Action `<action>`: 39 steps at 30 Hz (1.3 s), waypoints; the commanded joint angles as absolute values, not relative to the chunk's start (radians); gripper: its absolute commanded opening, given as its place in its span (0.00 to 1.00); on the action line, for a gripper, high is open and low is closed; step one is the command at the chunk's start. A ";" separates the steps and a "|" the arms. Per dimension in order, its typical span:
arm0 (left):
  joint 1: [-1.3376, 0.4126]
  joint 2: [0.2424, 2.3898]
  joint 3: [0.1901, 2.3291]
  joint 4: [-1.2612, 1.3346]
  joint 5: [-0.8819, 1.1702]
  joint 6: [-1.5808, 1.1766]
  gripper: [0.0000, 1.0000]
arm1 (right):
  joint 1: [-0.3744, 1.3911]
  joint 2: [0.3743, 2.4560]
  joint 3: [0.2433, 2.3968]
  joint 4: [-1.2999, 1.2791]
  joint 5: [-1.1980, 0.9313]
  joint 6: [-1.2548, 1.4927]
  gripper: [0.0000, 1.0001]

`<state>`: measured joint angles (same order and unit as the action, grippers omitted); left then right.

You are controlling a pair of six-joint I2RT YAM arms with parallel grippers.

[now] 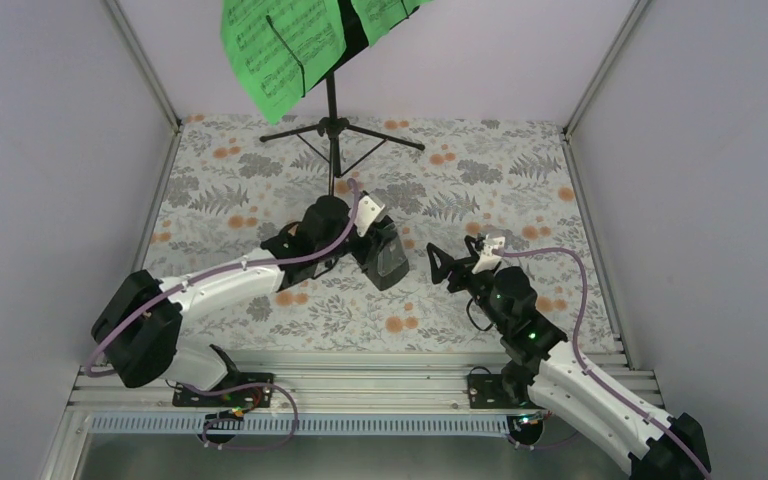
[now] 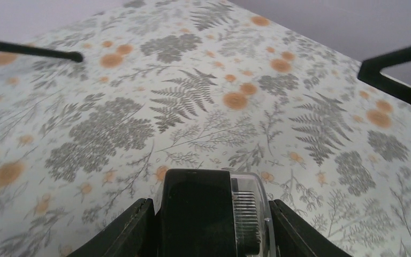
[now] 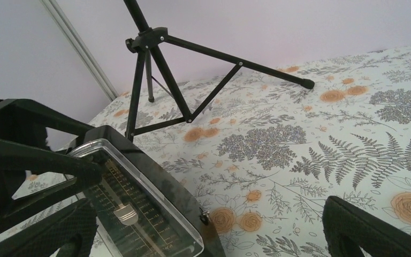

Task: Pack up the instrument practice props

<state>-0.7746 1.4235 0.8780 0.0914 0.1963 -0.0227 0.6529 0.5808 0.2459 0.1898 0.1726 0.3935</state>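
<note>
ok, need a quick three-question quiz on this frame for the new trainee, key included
1. True or false: the green music sheets are already off the music stand.
2. What sits between the fingers of the left end effector? A) metronome B) a stand leg C) nothing
3. Fill in: the ___ end effector is open and holds nothing.

Key: 1 false, the sheets are on the stand's desk. 2 A. 3 right; the right end effector is beside the metronome with its fingers spread.

The metronome (image 2: pixel 206 214) is filling the left tool (image 2: pixel 211 208); ahead, the music stand (image 1: pixel 333 120) legs are standing beyond open desk (image 2: pixel 299 80).
</note>
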 commanded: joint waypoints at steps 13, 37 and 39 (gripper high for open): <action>-1.047 1.453 0.932 -0.025 -0.329 -0.597 0.78 | 0.647 0.594 0.219 0.130 0.144 0.494 1.00; -0.966 1.167 0.885 -0.089 -0.238 -0.418 1.00 | 0.760 1.124 0.228 0.314 -0.166 0.535 0.34; -0.951 1.150 0.871 -0.090 -0.231 -0.424 1.00 | 0.765 1.163 0.244 0.317 -0.115 0.531 0.39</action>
<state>-0.9710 1.1969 0.8822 -0.0841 -0.2619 -0.4366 0.7429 1.1030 0.1970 0.2661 -0.1734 0.5503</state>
